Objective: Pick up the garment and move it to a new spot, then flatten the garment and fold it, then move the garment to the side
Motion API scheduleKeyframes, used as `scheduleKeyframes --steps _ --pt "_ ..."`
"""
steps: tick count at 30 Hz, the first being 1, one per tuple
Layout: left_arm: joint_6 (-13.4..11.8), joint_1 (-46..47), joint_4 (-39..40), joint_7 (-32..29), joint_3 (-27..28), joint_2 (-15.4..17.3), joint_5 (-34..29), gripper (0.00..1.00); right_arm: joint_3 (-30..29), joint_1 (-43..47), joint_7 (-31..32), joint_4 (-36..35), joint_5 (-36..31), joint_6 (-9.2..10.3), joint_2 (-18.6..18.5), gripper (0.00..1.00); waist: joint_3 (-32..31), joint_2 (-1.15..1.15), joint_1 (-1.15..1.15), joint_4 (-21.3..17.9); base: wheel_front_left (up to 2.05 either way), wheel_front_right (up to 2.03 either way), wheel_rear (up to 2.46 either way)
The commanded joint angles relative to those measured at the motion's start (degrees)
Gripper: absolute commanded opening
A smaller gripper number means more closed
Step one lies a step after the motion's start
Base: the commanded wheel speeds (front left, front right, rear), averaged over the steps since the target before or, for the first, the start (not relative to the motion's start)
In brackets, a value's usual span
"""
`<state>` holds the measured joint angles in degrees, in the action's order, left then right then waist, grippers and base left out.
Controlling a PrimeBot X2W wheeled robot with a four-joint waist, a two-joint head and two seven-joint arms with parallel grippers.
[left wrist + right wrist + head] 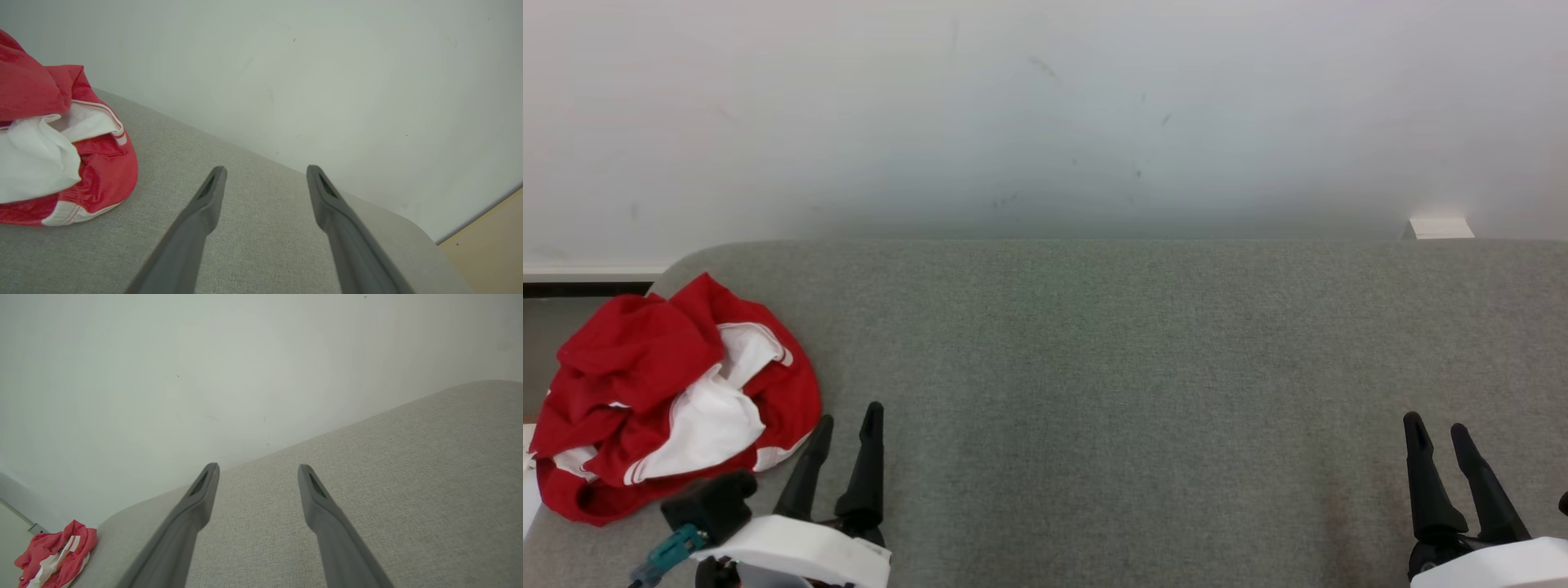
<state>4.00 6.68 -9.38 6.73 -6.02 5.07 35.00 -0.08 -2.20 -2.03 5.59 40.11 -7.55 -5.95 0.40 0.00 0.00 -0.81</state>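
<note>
Black and long-fingered, your left tool (849, 415) stands spread wide and holds nothing, at the lower left of the head view. Your right tool (1436, 425), at the lower right, is just as wide and empty. Both sit over the grey fabric desk (1135, 367). The crumpled red-and-white garment (670, 392) lies just beside your left tool, at the desk's left edge.

nothing here can be read: no word, brand, number or sign. the crumpled red and white garment (629, 359) shows plain cloth and thin white stripes on the folds that face me, with no print or label i can make out. the small pale block (1441, 228) against the wall looks blank from where i stand.
</note>
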Motion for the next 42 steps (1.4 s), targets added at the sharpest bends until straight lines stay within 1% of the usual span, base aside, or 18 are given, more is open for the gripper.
scheduleKeyframes --steps 1,11,26,42 --pt "-0.4 1.2 0.3 0.7 -0.4 0.9 -2.9 1.00 0.2 0.1 -0.6 -0.9 -2.2 0.06 -0.8 1.00 0.0 0.00 0.00 0.0 0.00 0.00 0.00" --pt "-1.9 1.2 -0.1 2.3 -2.0 1.4 -9.2 1.00 0.4 0.8 -1.2 -1.0 -7.7 0.07 -0.5 1.00 0.0 0.00 0.00 -0.2 0.00 0.00 0.00" --pt "-3.5 0.4 -1.2 4.4 -3.1 1.7 -16.6 1.00 0.4 1.7 -1.7 -1.5 -14.8 0.08 0.2 1.00 -0.3 0.00 0.00 -0.3 0.00 0.00 0.00" --pt "-3.1 -0.1 -2.8 6.2 -3.0 0.9 -22.3 1.00 -0.1 2.6 -1.8 -1.9 -20.7 0.10 1.2 1.00 -0.3 0.00 0.00 -0.4 0.00 0.00 0.00"
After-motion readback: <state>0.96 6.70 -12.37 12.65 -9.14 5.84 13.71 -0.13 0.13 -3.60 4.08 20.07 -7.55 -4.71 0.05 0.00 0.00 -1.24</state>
